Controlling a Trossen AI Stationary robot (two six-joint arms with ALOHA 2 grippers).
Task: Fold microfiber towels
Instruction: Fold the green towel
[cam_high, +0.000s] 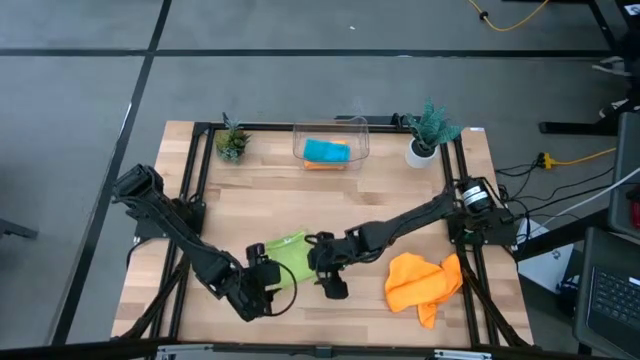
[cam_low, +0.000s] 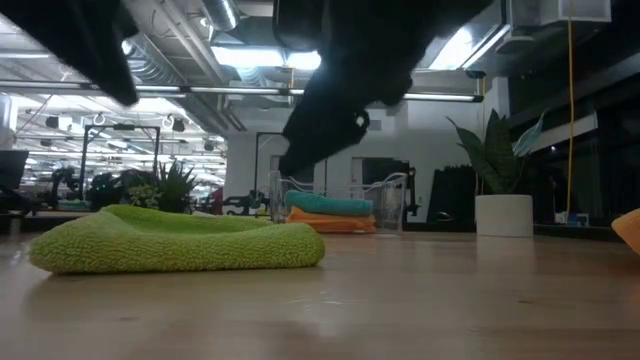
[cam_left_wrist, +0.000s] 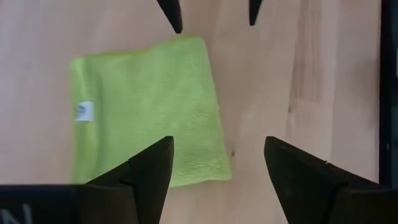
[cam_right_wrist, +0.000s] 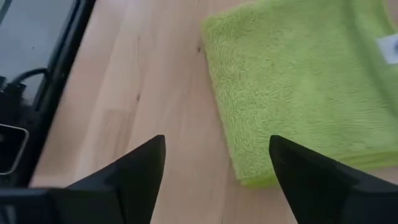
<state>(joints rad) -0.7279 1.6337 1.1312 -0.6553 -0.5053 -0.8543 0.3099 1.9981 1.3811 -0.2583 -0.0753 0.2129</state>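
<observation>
A lime green microfiber towel (cam_high: 285, 252) lies folded flat on the wooden table, between my two grippers; it also shows in the low view (cam_low: 180, 240). My left gripper (cam_left_wrist: 217, 158) stands open at the towel's near edge (cam_left_wrist: 186, 177). My right gripper (cam_right_wrist: 217, 155) stands open beside the towel's corner (cam_right_wrist: 249, 168), over bare wood. A crumpled orange towel (cam_high: 425, 283) lies at the near right. A teal-blue towel (cam_high: 325, 149) rests on an orange one inside the clear bin (cam_high: 358, 135) at the far side.
Two small potted plants (cam_high: 232, 143) (cam_high: 428, 132) stand at the far corners, on either side of the bin. A black frame (cam_high: 190, 190) runs along the table's left and right sides. Bare wood lies between the green towel and the bin.
</observation>
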